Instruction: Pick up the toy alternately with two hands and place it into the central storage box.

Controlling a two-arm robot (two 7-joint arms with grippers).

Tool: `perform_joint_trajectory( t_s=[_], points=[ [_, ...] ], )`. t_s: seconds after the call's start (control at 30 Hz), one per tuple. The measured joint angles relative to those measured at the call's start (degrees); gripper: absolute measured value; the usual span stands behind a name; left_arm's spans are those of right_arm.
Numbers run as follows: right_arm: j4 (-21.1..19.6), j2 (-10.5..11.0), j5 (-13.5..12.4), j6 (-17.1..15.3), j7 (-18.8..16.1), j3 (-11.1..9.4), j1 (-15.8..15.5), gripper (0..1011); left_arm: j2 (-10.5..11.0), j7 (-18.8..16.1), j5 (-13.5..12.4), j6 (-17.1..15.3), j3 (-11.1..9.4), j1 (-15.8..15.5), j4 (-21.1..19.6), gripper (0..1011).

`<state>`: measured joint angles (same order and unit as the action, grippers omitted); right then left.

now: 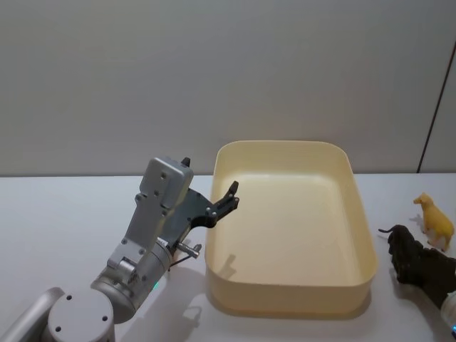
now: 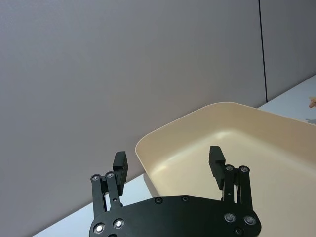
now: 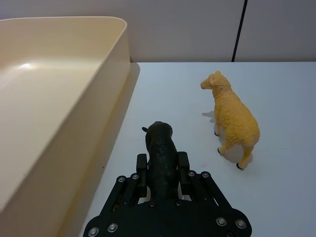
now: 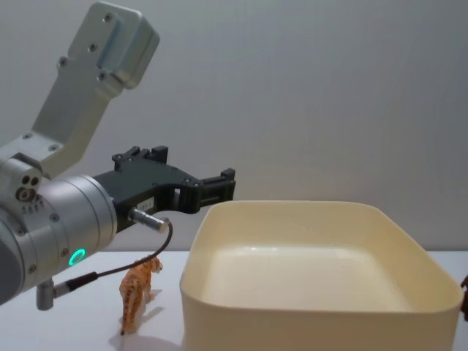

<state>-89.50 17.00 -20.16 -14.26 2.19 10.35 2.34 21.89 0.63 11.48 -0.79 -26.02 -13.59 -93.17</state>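
Where the pale table (image 1: pixel 57 214) meets a plain grey wall, one storage box (image 1: pixel 285 144) sits in the middle. It is a large cream-yellow plastic tub, rectangular, with rounded corners and smooth deep walls.

I count three toy animals, all outside the box. A matte black four-legged toy (image 3: pixel 159 143) is just beside the tub's right wall. The right gripper (image 3: pixel 163 165) pinches that toy's flanks between its two slim black fingers. Whether the toy's feet touch the table I cannot tell. A yellow sheep (image 3: pixel 232 118) with a woolly texture stands upright near it, farther right, touching neither toy nor tub. An orange striped tiger (image 4: pixel 139 289) stands on the table near the tub's left wall.

The left gripper (image 2: pixel 168 160) sits on a thick silver arm (image 4: pixel 58 212) with a green ring light (image 4: pixel 77 256). It hovers in the air at the tub's left rim, its fingers spread wide apart.

Bare table lies open to the left of the tub and around the sheep on the right.
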Motion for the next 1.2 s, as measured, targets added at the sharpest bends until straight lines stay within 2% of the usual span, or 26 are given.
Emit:
perform_joint_trajectory(
  t_s=[0.57,0.77,0.93,1.2],
  points=[
    [-4.2,-0.7,-0.4,3.4,-2.7,0.1,0.8,337,0.0,0.0,0.0,0.0,0.0,0.0,0.0,1001],
    [-6.6,-2.0,-1.3,3.7,-3.9,0.1,3.6,337,0.0,0.0,0.0,0.0,0.0,0.0,0.0,1001],
    [-6.8,-3.4,-1.4,3.2,-5.4,0.5,6.3,337,0.0,0.0,0.0,0.0,0.0,0.0,0.0,1001],
    [-4.9,-5.5,0.5,0.6,-7.6,1.6,10.5,337,0.0,0.0,0.0,0.0,0.0,0.0,0.0,1001]
  ],
)
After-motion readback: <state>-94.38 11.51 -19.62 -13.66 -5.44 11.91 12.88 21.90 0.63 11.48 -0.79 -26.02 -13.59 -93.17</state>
